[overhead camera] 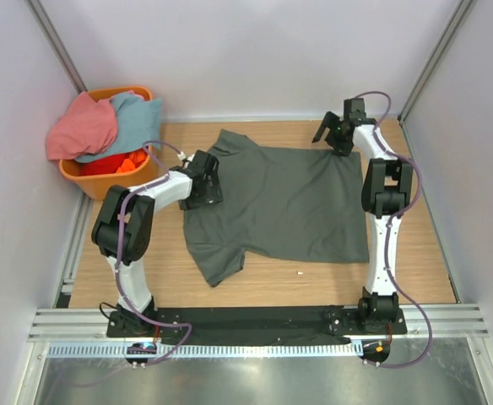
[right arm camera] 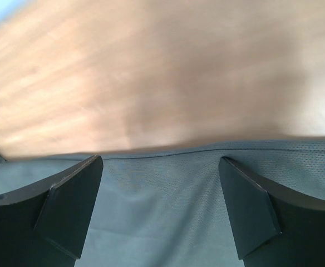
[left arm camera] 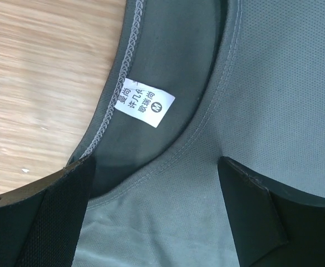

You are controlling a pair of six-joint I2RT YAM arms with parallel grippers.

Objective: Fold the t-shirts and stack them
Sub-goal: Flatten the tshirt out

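One dark grey t-shirt (overhead camera: 280, 202) spread flat on the table (overhead camera: 424, 245), centre of frame, collar toward the left. Left tool (overhead camera: 203, 179) wide apart over the collar, white neck label (left arm camera: 147, 100) just ahead of its fingers, gripping nothing. Right tool (overhead camera: 329, 133) equally wide at upper right, above the shirt's side edge, empty. Upper left: orange basket (overhead camera: 103, 184) heaped with a salmon-pink t-shirt (overhead camera: 82, 126) and a light blue t-shirt (overhead camera: 132, 118).

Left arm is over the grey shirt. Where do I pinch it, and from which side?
Probably the collar edge by the white label, straight down from above. The dark grey t-shirt lies flat on the table, so that stitched neck rim is a free edge, and the open left gripper hangs right over it.
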